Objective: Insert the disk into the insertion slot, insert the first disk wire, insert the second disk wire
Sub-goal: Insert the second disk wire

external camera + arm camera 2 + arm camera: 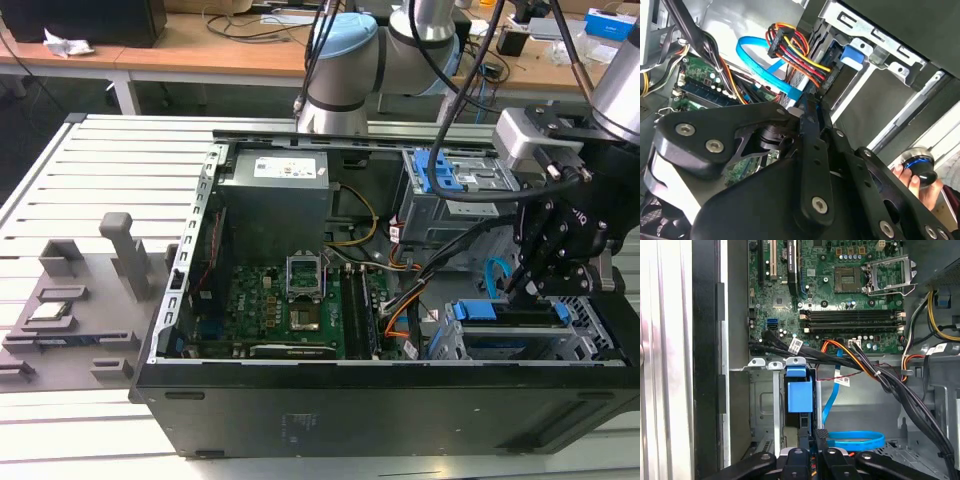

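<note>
A: Jaws closed tight; whether they pinch a connector, cannot tell. Gripper (527,290) sits at the case's (300,420) four o'clock corner in the exterior view.

B: Disk?

A: Disk (510,330) seated in the drive cage (590,345), blue frame showing, directly under the gripper.

B: Wires?

A: Blue flat cable (762,67) and a coloured power bundle (795,50) just beyond the fingertips (807,107). Hand (915,182) on a knob.

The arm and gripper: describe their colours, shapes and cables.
The arm has silver tubular links and pale blue joint caps. Black cables run alongside it. The gripper is black, built of flat linkage bars pinned with silver bolts, below a light grey block.
</note>
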You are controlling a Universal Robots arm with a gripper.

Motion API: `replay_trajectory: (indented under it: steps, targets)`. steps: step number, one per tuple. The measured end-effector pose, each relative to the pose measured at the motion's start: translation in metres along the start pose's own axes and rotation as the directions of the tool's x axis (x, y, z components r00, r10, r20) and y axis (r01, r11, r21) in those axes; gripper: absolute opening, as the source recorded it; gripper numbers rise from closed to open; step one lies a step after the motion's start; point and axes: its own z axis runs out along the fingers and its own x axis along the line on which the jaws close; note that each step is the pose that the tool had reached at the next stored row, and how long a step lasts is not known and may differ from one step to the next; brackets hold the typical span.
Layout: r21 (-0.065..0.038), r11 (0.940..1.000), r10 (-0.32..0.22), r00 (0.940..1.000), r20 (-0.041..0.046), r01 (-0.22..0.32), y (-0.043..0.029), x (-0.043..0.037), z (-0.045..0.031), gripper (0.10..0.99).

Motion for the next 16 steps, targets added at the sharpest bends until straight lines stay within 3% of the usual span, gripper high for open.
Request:
replay_trajectory:
  steps: [3,13,16]
  targets:
    - [0.0,1.0,0.0,1.0,-0.0003,0.0,-0.0002,-0.0002,0.0041,0.161]
    - [0.0,1.0,0.0,1.0,-0.0038,0.0,-0.0004,-0.0003,0.0075,0.161]
    - [0.0,1.0,0.0,1.0,-0.0034,0.0,-0.0004,-0.0003,0.0082,0.235]
